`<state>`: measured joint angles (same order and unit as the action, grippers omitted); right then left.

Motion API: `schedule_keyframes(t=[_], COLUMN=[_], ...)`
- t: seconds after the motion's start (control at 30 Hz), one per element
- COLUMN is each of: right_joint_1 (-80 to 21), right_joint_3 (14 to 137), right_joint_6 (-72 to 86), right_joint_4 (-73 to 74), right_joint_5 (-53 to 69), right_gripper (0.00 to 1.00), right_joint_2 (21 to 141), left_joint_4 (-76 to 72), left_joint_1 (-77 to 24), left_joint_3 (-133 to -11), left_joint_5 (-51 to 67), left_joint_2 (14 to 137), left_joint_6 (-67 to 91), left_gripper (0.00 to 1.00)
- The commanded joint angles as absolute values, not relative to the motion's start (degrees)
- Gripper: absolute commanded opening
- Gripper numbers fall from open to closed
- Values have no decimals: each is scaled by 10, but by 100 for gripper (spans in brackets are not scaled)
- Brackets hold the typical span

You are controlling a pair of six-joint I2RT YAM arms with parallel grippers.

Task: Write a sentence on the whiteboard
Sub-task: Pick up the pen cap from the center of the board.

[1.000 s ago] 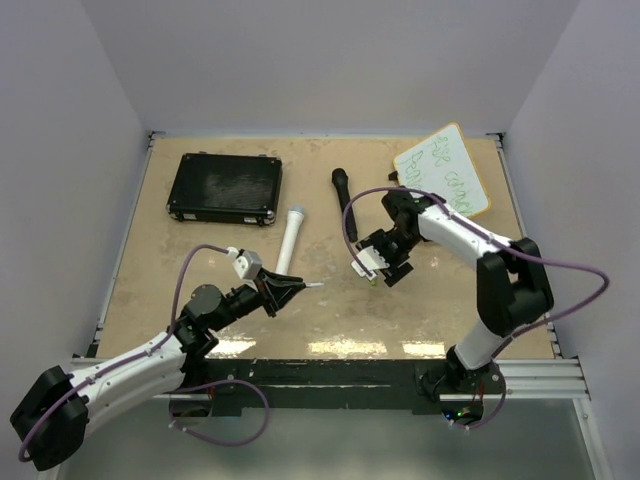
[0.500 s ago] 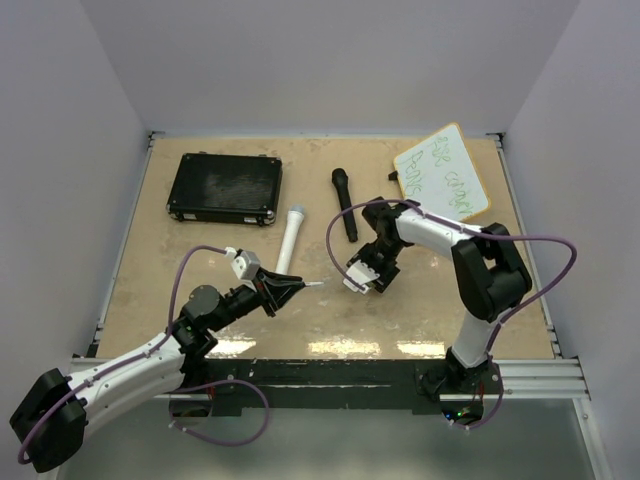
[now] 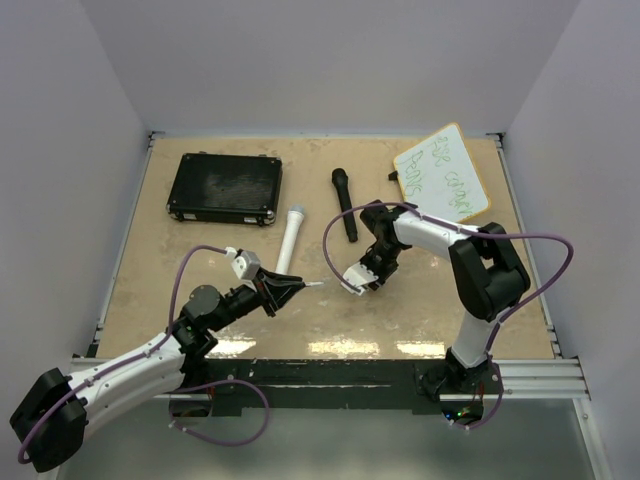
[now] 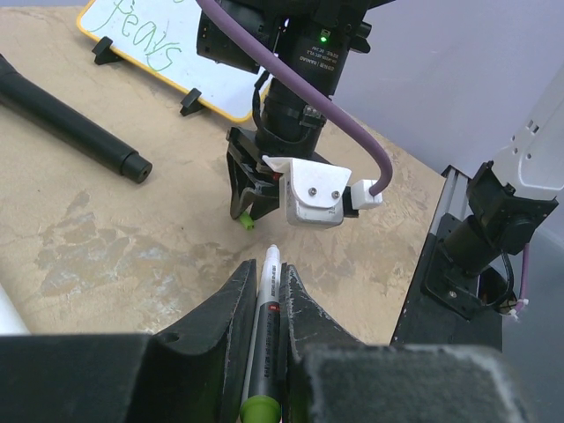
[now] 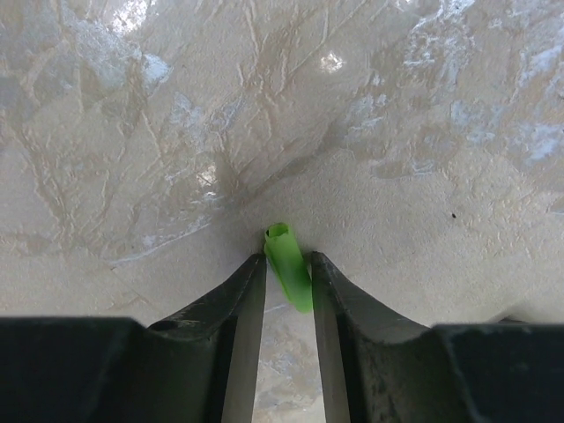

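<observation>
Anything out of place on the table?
The whiteboard sits askew in the far right corner. The marker in the left pincer is uncapped; a green cap lies on the table inside the right pincer.

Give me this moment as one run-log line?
left end effector: shut on marker | right end effector: closing on green cap | whiteboard: bears green sentence

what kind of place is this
Most likely a robotics lab test cell. A left arm and a right arm are bolted at the near edge of a table, plain walls box it in, and props such as a whiteboard and a black case lie on it.
</observation>
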<state>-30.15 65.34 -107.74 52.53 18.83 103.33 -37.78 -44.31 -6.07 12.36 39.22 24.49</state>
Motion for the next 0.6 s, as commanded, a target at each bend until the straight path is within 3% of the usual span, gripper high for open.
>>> schedule_keyframes(t=[0.0,0.17,0.3,0.47,0.57], right_joint_1=[-301,-301,-301,-301,-301], right_joint_3=[629,610,594,577,576], right_joint_6=[-1031,-977,-956,-945,-930], right_joint_4=[498,479,468,464,466], right_joint_5=[142,134,132,138,150], right_gripper=[33,43,42,29,12], right_joint_2=[1036,1034,1033,1044,1047], left_joint_4=[-395,-409,-435,-485,-498], left_joint_1=[-441,-441,-441,-441,-440], left_joint_3=[-71,-69,-61,-45,-40], left_joint_5=[126,129,133,138,137], left_joint_2=[391,403,418,438,444], left_joint_6=[250,253,262,274,277], left_gripper=[0,0,0,0,0])
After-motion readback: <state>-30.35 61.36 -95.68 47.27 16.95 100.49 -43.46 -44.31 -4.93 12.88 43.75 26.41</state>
